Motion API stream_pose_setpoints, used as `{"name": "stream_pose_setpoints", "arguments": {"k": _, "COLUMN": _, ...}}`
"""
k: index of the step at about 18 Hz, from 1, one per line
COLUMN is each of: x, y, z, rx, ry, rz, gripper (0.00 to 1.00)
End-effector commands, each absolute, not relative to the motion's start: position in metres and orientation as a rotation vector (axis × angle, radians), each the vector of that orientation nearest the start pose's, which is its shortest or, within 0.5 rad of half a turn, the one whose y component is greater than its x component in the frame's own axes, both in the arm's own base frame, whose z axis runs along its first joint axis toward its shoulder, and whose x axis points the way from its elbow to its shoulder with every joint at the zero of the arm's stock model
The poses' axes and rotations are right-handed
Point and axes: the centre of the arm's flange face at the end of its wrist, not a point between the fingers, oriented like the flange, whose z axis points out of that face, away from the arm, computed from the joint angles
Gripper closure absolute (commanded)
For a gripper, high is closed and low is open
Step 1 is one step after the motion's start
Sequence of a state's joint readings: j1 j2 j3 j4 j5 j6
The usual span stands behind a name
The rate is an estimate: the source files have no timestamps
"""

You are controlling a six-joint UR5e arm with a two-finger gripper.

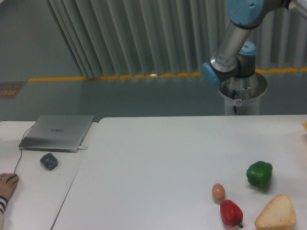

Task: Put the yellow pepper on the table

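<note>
**Colleague:** What was on the bench at that moment?

**Me:** I logged the following on the table (158,158). Item one, a green pepper (259,174) near the right edge. Item two, an egg (218,191), and item three, a red pepper (230,212), both toward the front right corner, just beside each other. Item four, a wedge of bread (276,213) at the front right corner. On the side desk (33,191): a laptop (56,132), a dark mouse (49,161), and a person's hand (8,183).

**Colleague:** And the yellow pepper? The gripper?

**Me:** Neither was in view. I saw only the arm (235,43) rising behind the back edge and leaving the frame at the top right, so I could not tell whether the fingers were spread or pinching anything. I judged the pepper was not yet grasped. The next move, as I read it, called for bringing the gripper down to grasp it.
</note>
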State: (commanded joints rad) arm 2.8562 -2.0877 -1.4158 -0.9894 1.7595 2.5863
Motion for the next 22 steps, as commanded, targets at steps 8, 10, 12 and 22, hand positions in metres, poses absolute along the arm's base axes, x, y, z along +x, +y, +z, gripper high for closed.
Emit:
{"name": "stream_pose_setpoints", "arguments": {"k": 8, "x": -0.639, "y": 0.292, "z": 0.306, "rx": -2.742, "ry": 1.981, "rz": 0.192, "gripper": 0.0}}
{"name": "stream_pose_setpoints", "arguments": {"k": 10, "x": -0.64, "y": 0.29, "z": 0.304, "rx": -2.744, "ry": 1.977, "rz": 0.184, "gripper": 0.0}}
{"name": "stream_pose_setpoints", "arguments": {"k": 12, "x": -0.639, "y": 0.287, "z": 0.299, "rx": -2.747, "ry": 1.968, "rz": 0.174, "gripper": 0.0}}
{"name": "stream_pose_setpoints", "arguments": {"k": 22, "x": -0.643, "y": 0.287, "z": 0.292, "rx": -2.775, "ry": 1.917, "rz": 0.172, "gripper": 0.17}}
